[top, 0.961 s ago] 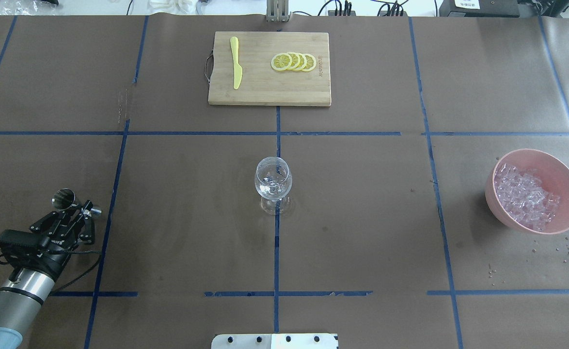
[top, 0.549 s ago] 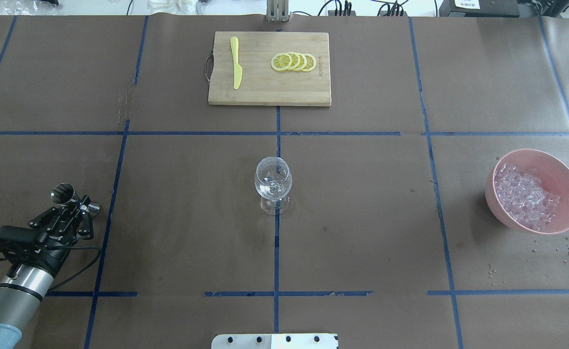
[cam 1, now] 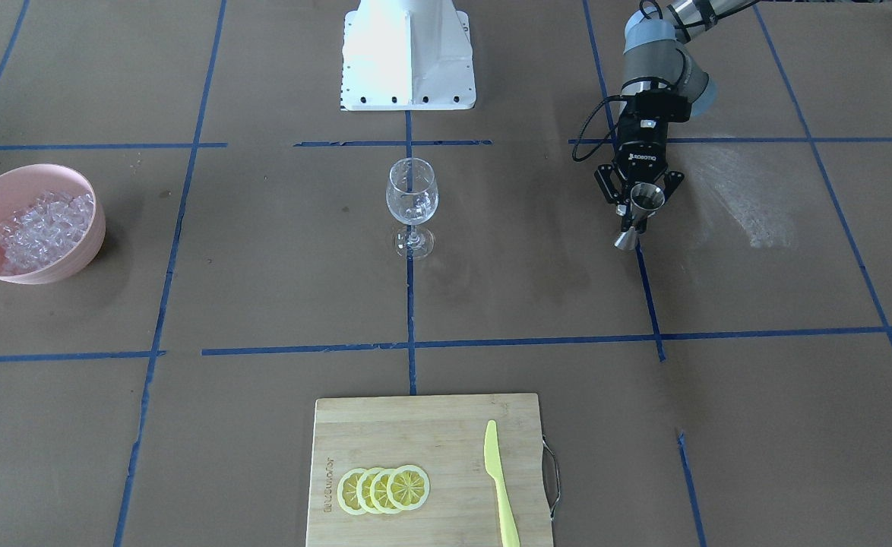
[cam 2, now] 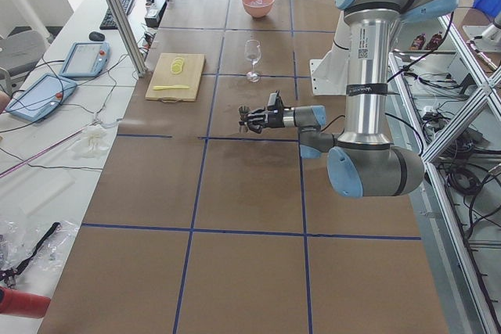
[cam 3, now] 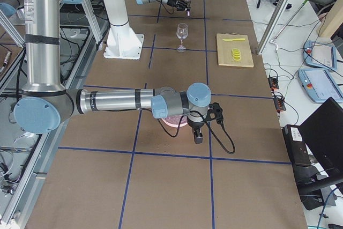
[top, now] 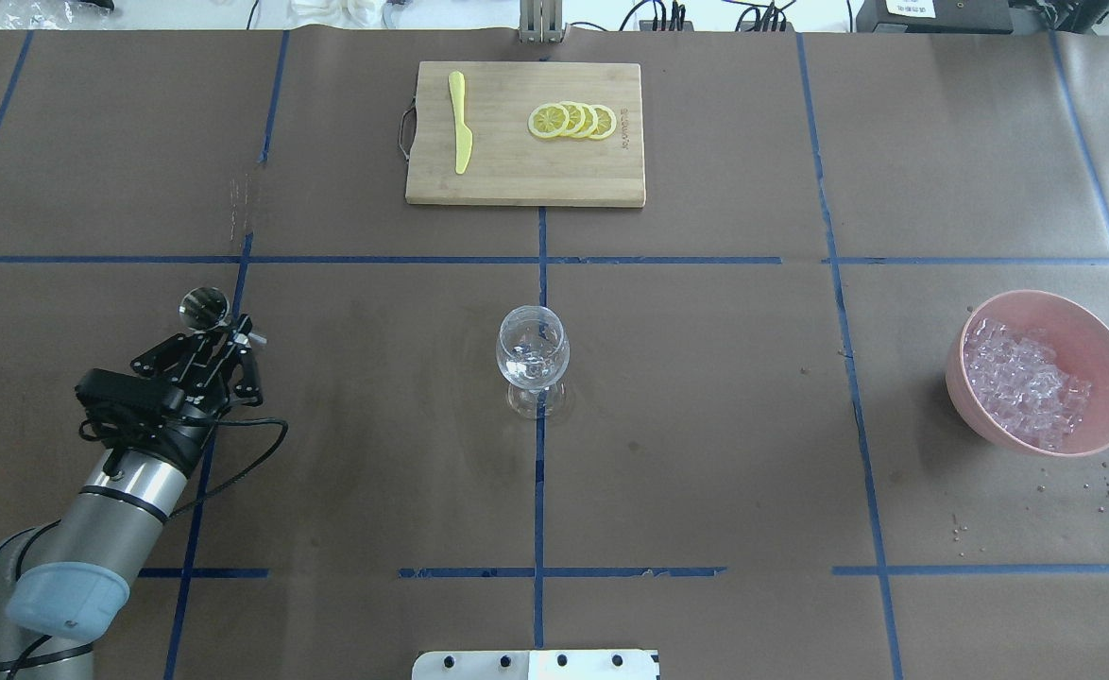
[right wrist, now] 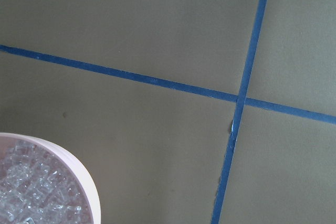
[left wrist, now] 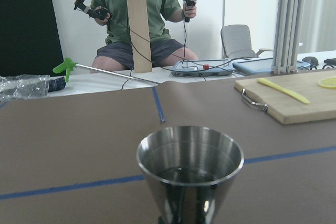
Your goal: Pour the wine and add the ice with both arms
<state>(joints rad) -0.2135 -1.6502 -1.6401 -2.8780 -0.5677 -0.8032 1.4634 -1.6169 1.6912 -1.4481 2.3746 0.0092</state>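
A clear wine glass (top: 533, 354) (cam 1: 411, 194) stands upright at the table's middle. My left gripper (top: 224, 338) (cam 1: 638, 211) hovers well to the glass's left, shut on a steel jigger (top: 203, 304) (cam 1: 646, 199). In the left wrist view the jigger (left wrist: 190, 166) is upright with a little dark liquid inside. The ice (top: 1025, 378) (cam 1: 38, 226) fills a pink bowl (top: 1107, 354) at the right. My right gripper (cam 3: 197, 134) shows clearly only in the exterior right view, beside the bowl; I cannot tell whether it is open or shut. The right wrist view catches the bowl's rim (right wrist: 86, 182) and ice (right wrist: 31, 195).
A wooden cutting board (top: 517, 179) with a yellow knife (top: 460, 123) and lemon slices (top: 573, 120) lies at the far middle. Water drops (top: 1107, 482) dot the paper near the bowl. The white base block (cam 1: 408, 53) sits by the robot. A seated person (left wrist: 139, 9) is beyond the table.
My left arm has swung forward and to the right, carrying the jigger closer to the wine glass. The glass, bowl and board have not moved.
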